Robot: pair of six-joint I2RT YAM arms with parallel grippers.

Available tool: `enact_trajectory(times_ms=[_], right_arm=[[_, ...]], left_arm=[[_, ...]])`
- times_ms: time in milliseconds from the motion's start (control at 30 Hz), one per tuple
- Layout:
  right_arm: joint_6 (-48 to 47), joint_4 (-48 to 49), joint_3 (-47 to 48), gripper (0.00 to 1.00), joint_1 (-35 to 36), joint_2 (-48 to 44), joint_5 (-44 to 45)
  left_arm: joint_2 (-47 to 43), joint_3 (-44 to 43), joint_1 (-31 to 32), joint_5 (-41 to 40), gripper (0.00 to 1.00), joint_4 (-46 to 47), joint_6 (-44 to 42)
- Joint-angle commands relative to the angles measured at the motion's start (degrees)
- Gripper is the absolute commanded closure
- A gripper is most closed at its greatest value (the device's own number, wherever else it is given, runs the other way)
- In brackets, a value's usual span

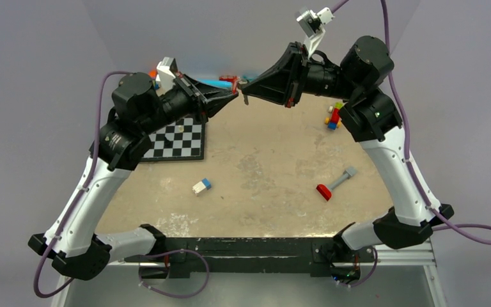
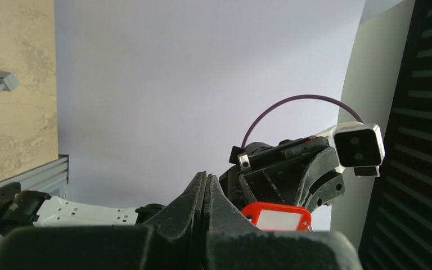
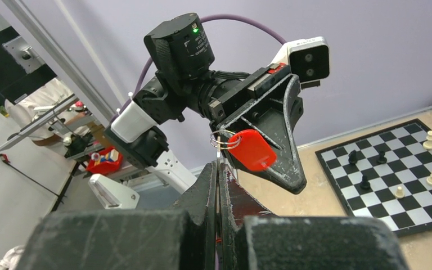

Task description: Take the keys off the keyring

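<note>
So the keyring (image 3: 223,139) is held up in the air, past the far right corner of the chessboard (image 1: 192,148) and well above it. The height is probably so it can be worked from both sides with nothing dragging on the table (image 1: 262,166).

The right gripper (image 3: 218,169) is pinched fully closed on a thin metal sliver that runs straight up into the keyring. Whether that sliver is a key seen edge-on or part of the ring wire can't be told. The left gripper (image 2: 205,180) is also closed tight, and nothing can be seen between its fingers. It is parked tip to tip with the right one over that same corner, presumably ready to take hold once a key is picked out. The red tag (image 3: 252,149) hangs loose off the ring, so it's likely just dead weight.

Counts:
- One keyring and one red tag. Keys can't be counted from here.
- One chessboard, with six pieces visible from the right wrist, three dark and three light. The board is cut off at the edge, so more may be there.
- One white-and-blue block (image 1: 201,185), lying toward the near side of the chessboard.
- One red-and-grey piece (image 1: 334,185), well to the right of the chessboard.
- One small cluster of coloured bricks (image 1: 334,116), also well to the right.

No key looks to be off the ring yet.
</note>
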State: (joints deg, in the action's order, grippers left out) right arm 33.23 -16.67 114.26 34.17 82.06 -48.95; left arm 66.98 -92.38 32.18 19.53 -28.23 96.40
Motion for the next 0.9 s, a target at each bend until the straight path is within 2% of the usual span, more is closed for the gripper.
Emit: enact_trajectory(times_ms=[0, 67, 100, 233, 300, 400, 600, 767, 867], right_arm=[[-1.76, 0.76, 1.68, 1.0, 0.19, -1.64, -0.67], [-2.21, 0.09, 1.52, 1.0, 0.25, -1.93, -1.1], [-2.4, -0.27, 1.5, 1.0, 0.2, -2.02, -1.29], [-3.09, -0.65, 0.29, 1.0, 0.26, -2.73, -3.39], [-3.42, -0.66, -0.86, 1.0, 0.2, -3.01, -5.66], [-3.76, -1.15, -1.03, 1.0, 0.19, -3.05, -8.23], [1.32, 2.39, -1.85, 1.0, 0.19, -2.3, -12.83], [9.34, 11.34, -3.27, 1.0, 0.2, -2.03, -15.1], [14.83, 16.16, -3.43, 1.0, 0.27, -1.16, -16.47]], left_arm=[[-0.23, -1.71, -1.84, 3.09, 1.0, 4.97, -6.39], [-1.11, -0.36, -3.3, 4.13, 0.98, 7.76, -8.95], [-1.5, 0.03, -4.36, 5.13, 0.92, 9.04, -10.51], [-1.47, -1.48, -9.66, 11.29, 0.49, 10.76, -16.76], [-1.13, -3.09, -11.53, 13.58, 0.4, 10.76, -20.57], [0.11, -5.86, -13.14, 17.98, 0.36, 13.54, -26.65], [3.58, -11.5, -13.38, 30.59, 0.37, 25.23, -33.06], [6.03, -14.91, -13.38, 36.28, 0.35, 30.49, -35.48], [8.7, -17.21, -13.38, 40.11, 0.3, 35.3, -32.03]])
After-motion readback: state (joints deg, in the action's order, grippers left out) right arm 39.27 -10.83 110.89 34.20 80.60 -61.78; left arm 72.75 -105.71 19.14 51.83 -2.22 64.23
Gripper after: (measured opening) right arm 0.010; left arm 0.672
